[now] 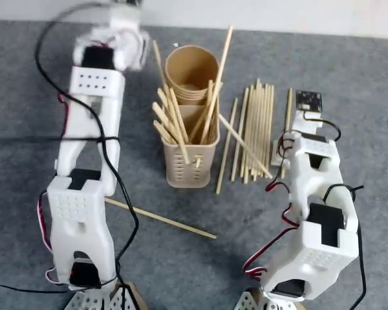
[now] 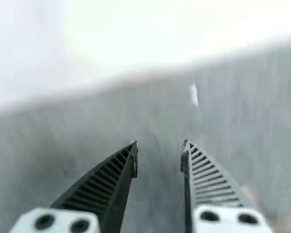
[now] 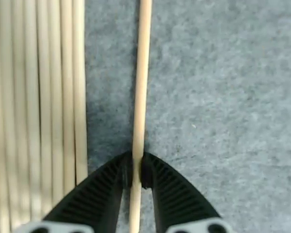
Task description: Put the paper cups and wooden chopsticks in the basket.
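A cream slotted basket [image 1: 190, 169] stands mid-table and holds stacked brown paper cups [image 1: 192, 70] and several wooden chopsticks [image 1: 171, 119] leaning out of it. More chopsticks [image 1: 257, 126] lie in a row to its right, also seen as pale rods [image 3: 39, 97]. My right gripper [image 3: 137, 168] rests low on the carpet, shut on a single chopstick [image 3: 140, 87] lying just beside that row [image 1: 288, 115]. Another lone chopstick [image 1: 163, 219] lies in front of the basket. My left gripper [image 2: 160, 151] is open and empty, raised toward the back of the table, just left of the basket.
Grey carpet [image 1: 349, 84] covers the table, with a white wall along its far edge [image 2: 136, 34]. The left arm [image 1: 94, 97] stretches along the basket's left side. The right arm [image 1: 317, 194] sits right of the chopstick row. A black cable [image 1: 26, 140] crosses at the left.
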